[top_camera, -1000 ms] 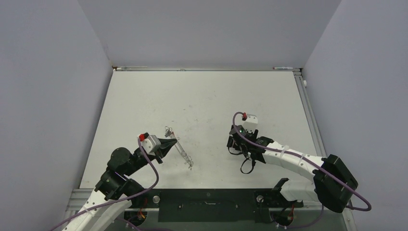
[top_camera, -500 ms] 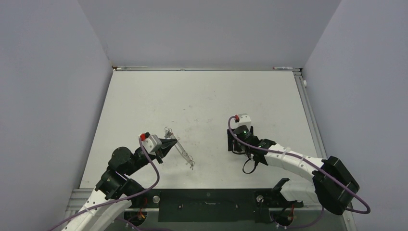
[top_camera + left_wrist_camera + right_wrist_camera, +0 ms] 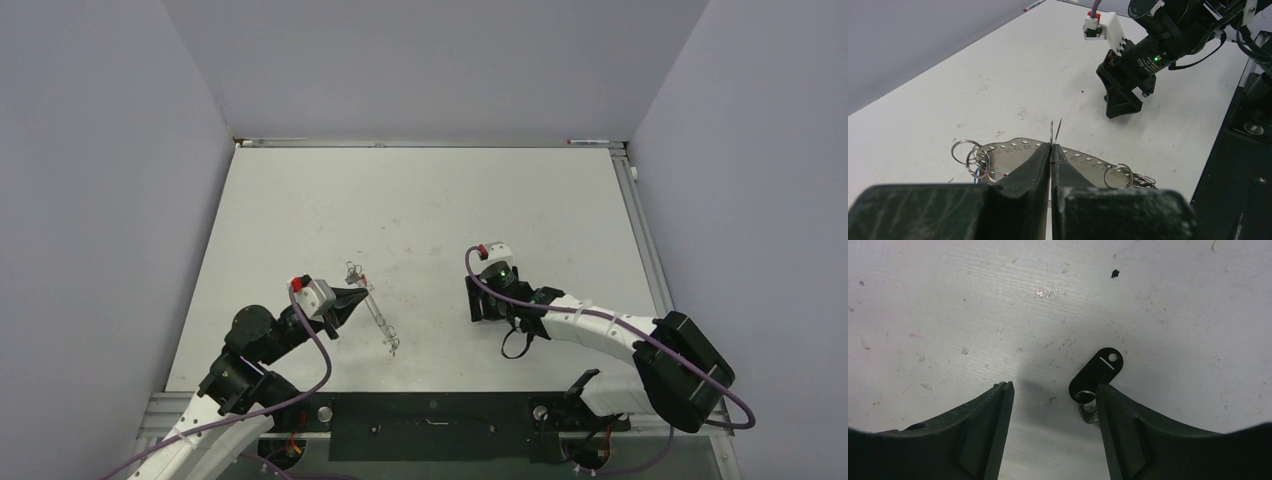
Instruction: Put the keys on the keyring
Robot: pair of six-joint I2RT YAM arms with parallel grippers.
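We see the left claw [image 3: 1050, 146] in the lower middle of its wrist view with its two fingers pressed together. They pinch the keyring [image 3: 1054, 131], whose thin silver wire stands up a little beyond the fingertips. Just behind the fingertips lies a curved metal strip [image 3: 1013, 148] with a row of small numbered holes. It carries a bunch of small rings [image 3: 968, 155] at its left end and more rings at its right end. The strip is lifted from the white desk. In the top view this group is in the lower left part of the desk, well apart from the other arm.

The right claw [image 3: 1053, 390] is right of the centre in the top view and points down to the desk, with its fingers spread wide and holding nothing. In its wrist view a black key [image 3: 1096, 371] lies flat on the desk between the two fingers, close to the right finger [image 3: 1133, 435]. The black head points to the upper right of the frame, and a small ring and the silver part are at its lower end, partly hidden by that finger. We cannot tell if the finger touches the key.
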